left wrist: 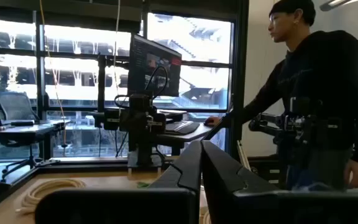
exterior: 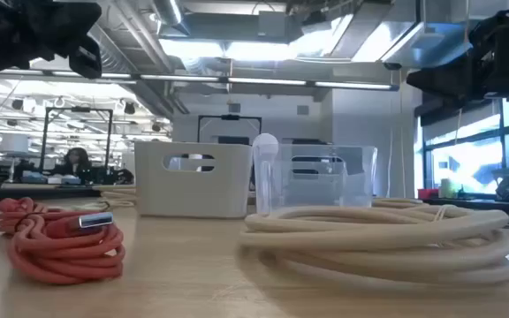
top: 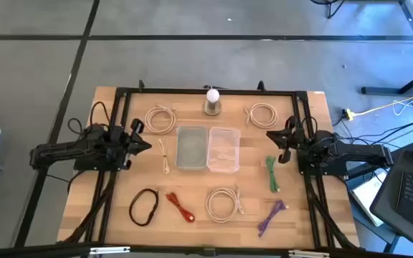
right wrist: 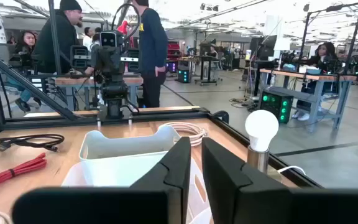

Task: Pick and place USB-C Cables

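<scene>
Three cream-white coils lie flat on the table in the high view: one far left (top: 160,118), one far right (top: 262,114), one near the middle (top: 223,203). A thin cream cable (top: 165,155) lies left of the bins. Along the near side lie the black loop (top: 143,206), the red bundle (top: 180,206) and the purple bundle (top: 271,217); the green bundle (top: 272,174) is at the right. My left gripper (top: 143,140) hovers shut at the table's left. My right gripper (top: 272,138) hovers slightly open at the right, above the green bundle's far end.
A white bin (top: 191,148) and a clear bin (top: 224,150) stand side by side mid-table. A white bulb on a round metal base (top: 212,101) stands at the far edge. A black frame borders the table. A person (left wrist: 316,93) stands beyond the table's right side.
</scene>
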You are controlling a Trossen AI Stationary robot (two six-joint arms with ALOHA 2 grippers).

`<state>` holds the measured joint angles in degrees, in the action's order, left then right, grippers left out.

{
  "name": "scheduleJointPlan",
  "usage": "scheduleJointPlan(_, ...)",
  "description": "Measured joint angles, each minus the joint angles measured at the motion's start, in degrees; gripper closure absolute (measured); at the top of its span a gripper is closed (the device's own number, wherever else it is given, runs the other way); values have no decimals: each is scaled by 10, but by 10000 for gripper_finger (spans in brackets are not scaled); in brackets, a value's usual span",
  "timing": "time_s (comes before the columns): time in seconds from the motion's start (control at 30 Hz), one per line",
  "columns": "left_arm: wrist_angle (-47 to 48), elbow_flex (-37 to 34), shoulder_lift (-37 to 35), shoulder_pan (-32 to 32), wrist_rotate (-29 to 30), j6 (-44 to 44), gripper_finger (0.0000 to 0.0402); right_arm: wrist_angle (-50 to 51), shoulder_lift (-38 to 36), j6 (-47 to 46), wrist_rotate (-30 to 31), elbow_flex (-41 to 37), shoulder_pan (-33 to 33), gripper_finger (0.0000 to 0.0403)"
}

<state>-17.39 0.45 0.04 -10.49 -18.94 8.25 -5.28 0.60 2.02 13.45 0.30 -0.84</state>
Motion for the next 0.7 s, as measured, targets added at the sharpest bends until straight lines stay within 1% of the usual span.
scheduleJointPlan(0.7, 0, 0, 0, 0, 0, 0, 395, 0, 0, 0, 0, 0, 0, 358)
